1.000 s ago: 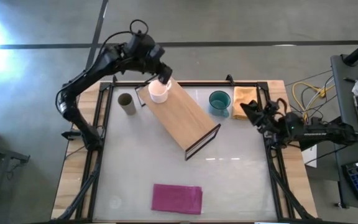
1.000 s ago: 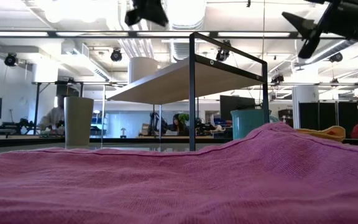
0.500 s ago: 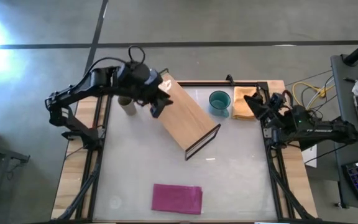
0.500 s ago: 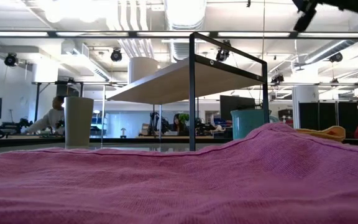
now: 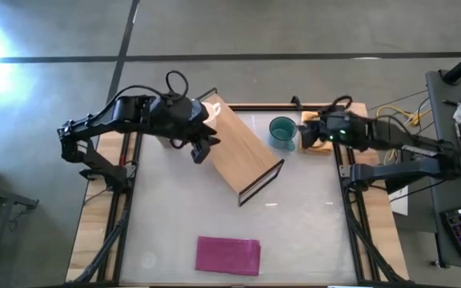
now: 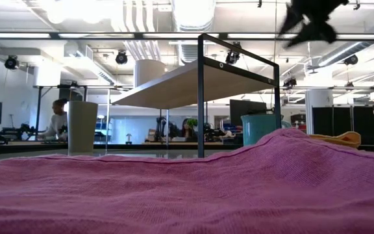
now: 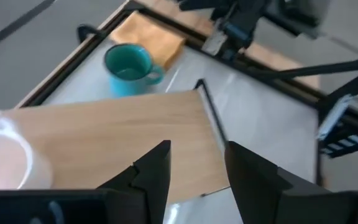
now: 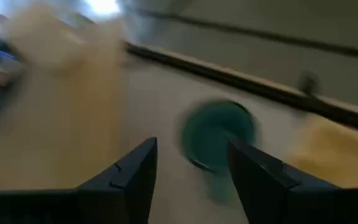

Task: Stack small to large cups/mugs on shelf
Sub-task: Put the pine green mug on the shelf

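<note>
Left gripper [image 5: 202, 150] beside shelf [image 5: 242, 148], white mug [image 5: 211, 107] on it, right gripper [image 5: 309, 136] near teal mug [image 5: 282, 130]

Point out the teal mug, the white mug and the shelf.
teal mug [image 5: 282, 130]: high view, inside of the cup.
white mug [image 7: 2, 162]: left wrist view, pale inside.
shelf [image 5: 240, 150]: high view, bare middle of the wood board.

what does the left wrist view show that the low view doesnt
Only the left wrist view shows the open left gripper above the shelf's wooden top. Only the low view shows the olive-brown cup, the magenta cloth across the foreground, and people in the room behind. Both show the shelf, the white mug on it, the teal mug and the orange cloth.
</note>
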Controlling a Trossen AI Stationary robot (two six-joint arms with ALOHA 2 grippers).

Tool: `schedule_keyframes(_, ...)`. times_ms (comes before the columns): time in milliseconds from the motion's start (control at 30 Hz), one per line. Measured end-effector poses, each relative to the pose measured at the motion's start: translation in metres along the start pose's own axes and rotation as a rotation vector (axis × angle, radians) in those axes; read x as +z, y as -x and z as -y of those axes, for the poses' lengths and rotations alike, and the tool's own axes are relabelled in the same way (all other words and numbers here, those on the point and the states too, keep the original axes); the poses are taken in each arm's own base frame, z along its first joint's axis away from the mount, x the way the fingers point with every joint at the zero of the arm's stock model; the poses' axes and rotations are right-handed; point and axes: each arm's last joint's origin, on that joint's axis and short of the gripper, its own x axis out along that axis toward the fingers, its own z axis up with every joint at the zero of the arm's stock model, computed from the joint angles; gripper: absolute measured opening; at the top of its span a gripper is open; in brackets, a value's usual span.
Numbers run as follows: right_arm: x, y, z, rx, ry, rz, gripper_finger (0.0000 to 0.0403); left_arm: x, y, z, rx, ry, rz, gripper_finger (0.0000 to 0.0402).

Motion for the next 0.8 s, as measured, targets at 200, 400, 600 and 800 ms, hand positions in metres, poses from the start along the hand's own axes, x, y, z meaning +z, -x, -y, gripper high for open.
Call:
schedule_keyframes(200,0.008,-0.030,0.014,-0.184,-0.043,-0.254,0.0201,-0.006,-0.001,-0.003,0.053,-0.022,-0.049,0.0137)
schedule_keyframes(400,0.014,-0.084,0.055,-0.180,-0.189,-0.403,0.0201,-0.013,-0.010,-0.005,0.067,-0.068,-0.088,0.0137)
schedule_keyframes(600,0.021,-0.119,0.072,-0.108,-0.250,-0.430,0.0201,-0.023,-0.011,-0.009,0.082,-0.075,-0.129,0.0137)
schedule_keyframes(800,0.019,-0.158,0.075,-0.185,-0.189,-0.512,0.0201,-0.039,0.009,-0.021,0.119,-0.061,-0.104,0.0137)
